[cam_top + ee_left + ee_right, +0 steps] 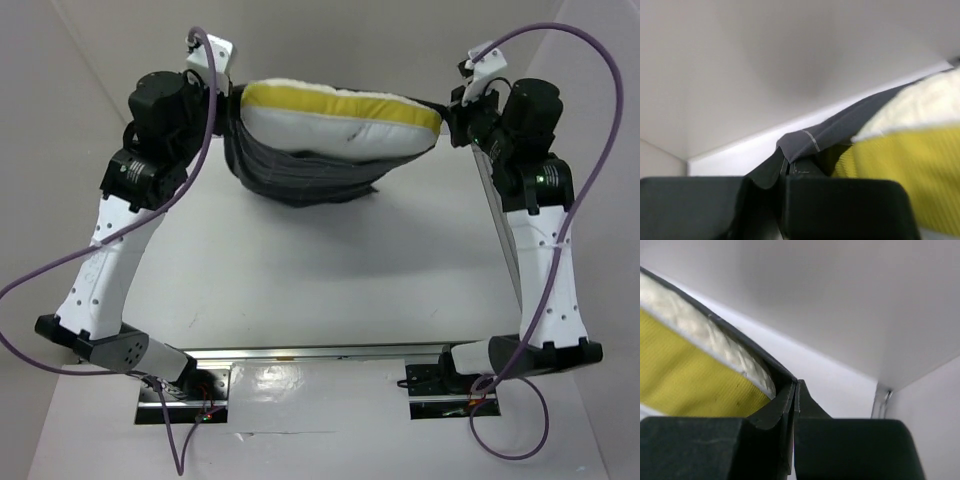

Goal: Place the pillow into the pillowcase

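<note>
Table [330,272]: white, glossy.
Walls [60,60]: plain white.
Left gripper [787,167]: clamped on pillowcase [300,178].
Right gripper [796,390]: clamped on pillowcase.

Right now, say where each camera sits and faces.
Top external: above, behind the robot, facing down at the table; left arm and right arm show.
Left wrist: on the left arm, facing along its fingers at the pinched pillowcase.
Right wrist: on the right arm, its fingers pinching pillowcase too.
Shared: both wrist views show the yellow-banded pillow.
</note>
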Controlling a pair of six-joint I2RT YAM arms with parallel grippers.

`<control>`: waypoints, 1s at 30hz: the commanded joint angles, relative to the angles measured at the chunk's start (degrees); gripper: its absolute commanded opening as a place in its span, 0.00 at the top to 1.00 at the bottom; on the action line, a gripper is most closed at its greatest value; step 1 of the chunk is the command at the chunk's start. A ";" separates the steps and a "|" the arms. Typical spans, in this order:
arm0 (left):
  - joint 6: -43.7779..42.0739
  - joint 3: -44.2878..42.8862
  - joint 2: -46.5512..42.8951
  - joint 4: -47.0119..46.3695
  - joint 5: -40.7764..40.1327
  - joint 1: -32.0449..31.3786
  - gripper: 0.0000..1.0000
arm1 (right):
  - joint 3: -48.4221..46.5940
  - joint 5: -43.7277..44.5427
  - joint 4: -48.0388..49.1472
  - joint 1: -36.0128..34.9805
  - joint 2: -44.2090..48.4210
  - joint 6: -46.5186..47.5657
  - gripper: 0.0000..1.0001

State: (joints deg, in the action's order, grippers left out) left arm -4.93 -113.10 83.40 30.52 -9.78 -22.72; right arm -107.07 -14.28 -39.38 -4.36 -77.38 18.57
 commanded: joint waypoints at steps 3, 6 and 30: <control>-12.98 -4.17 -2.00 -18.36 -13.24 -2.67 1.00 | 3.26 7.08 31.88 0.23 8.73 1.90 1.00; -17.92 -3.88 -2.80 -25.51 -15.17 -3.21 1.00 | 5.46 7.69 40.84 0.23 11.02 4.28 1.00; -26.20 -11.73 1.42 -38.10 -11.58 -7.34 1.00 | 10.45 0.41 53.18 0.23 13.22 3.48 1.00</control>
State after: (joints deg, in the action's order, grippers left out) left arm -25.93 -124.29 87.29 4.29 -19.64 -30.33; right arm -96.57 -14.79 -1.06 -4.47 -67.96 20.62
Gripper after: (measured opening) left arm 0.062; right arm 0.008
